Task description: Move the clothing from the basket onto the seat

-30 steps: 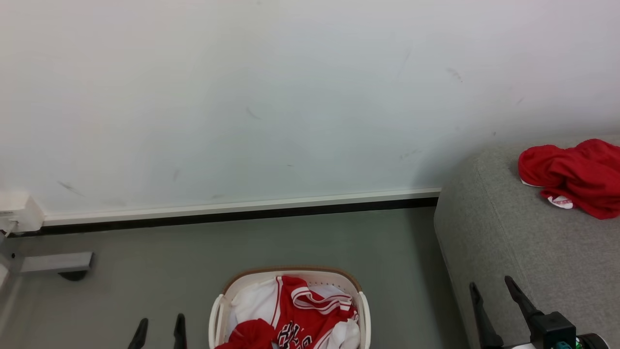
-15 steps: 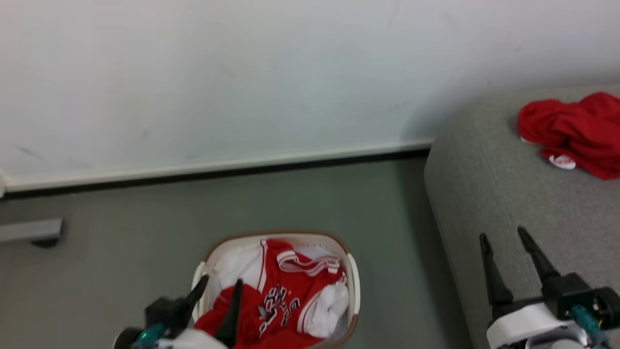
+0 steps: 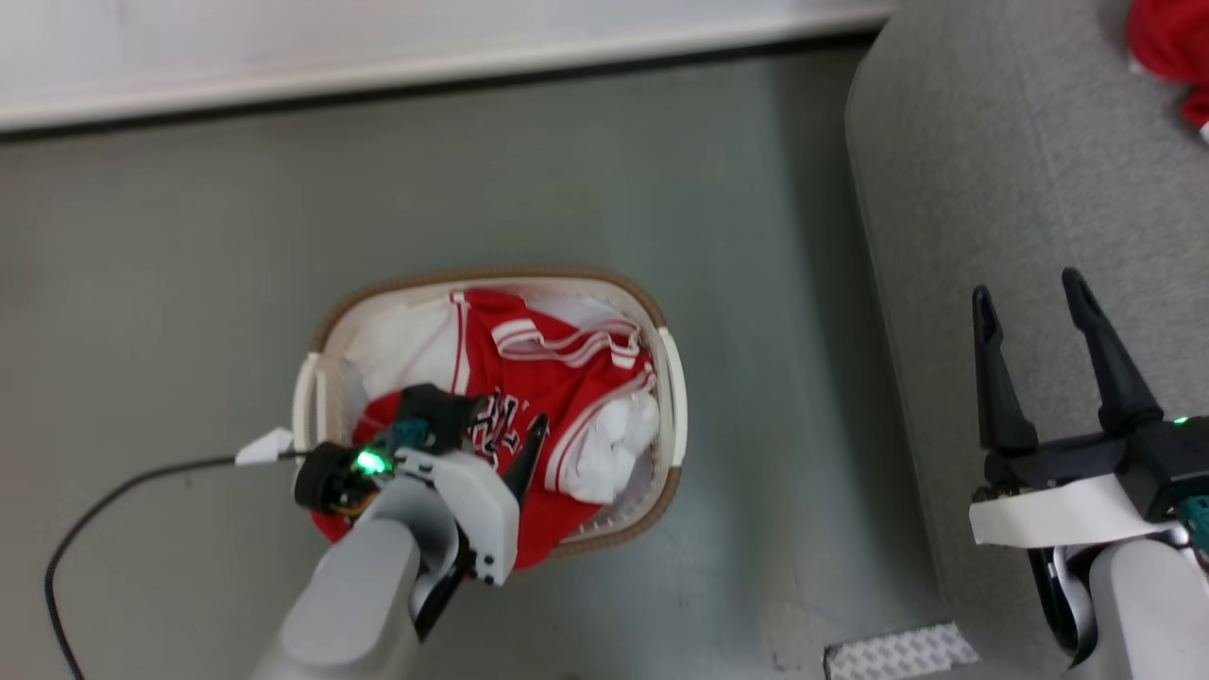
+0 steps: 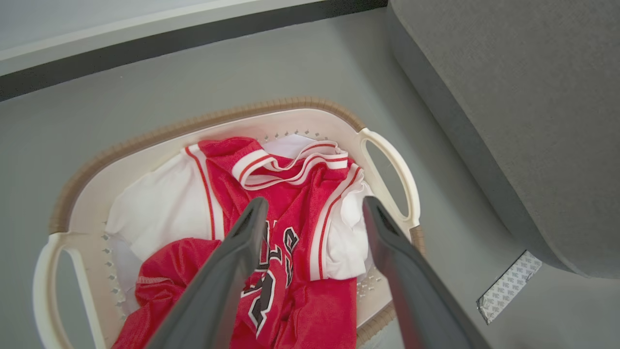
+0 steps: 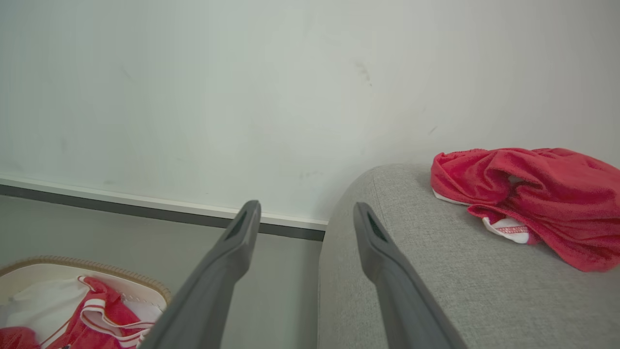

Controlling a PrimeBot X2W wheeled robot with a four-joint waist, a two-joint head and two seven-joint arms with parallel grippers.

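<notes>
The oval cream basket (image 3: 472,277) with a brown rim stands on the grey floor, holding the red jersey clothing (image 3: 557,378) with white stripes, block lettering and white cloth. My left gripper (image 3: 501,434) hangs open just above that pile; in the left wrist view the left gripper (image 4: 314,203) has its fingers spread over the lettering of the clothing (image 4: 286,189) inside the basket (image 4: 193,122). My right gripper (image 3: 1028,285) is open and holds nothing, over the front part of the grey seat (image 3: 1020,142). The right wrist view shows the right gripper (image 5: 306,206) beside the seat (image 5: 436,271).
A red garment (image 5: 528,194) lies on the seat near the wall, cut by the frame edge as a red garment (image 3: 1171,38). A black cable (image 3: 94,501) hangs from my left gripper, above the floor left of the basket. A patterned tape patch (image 3: 897,652) marks the floor by the seat's base.
The head camera has tilted down, so the wall has slid mostly out of the picture. My left arm has come forward over the basket, above the clothing. The right gripper stays open.
</notes>
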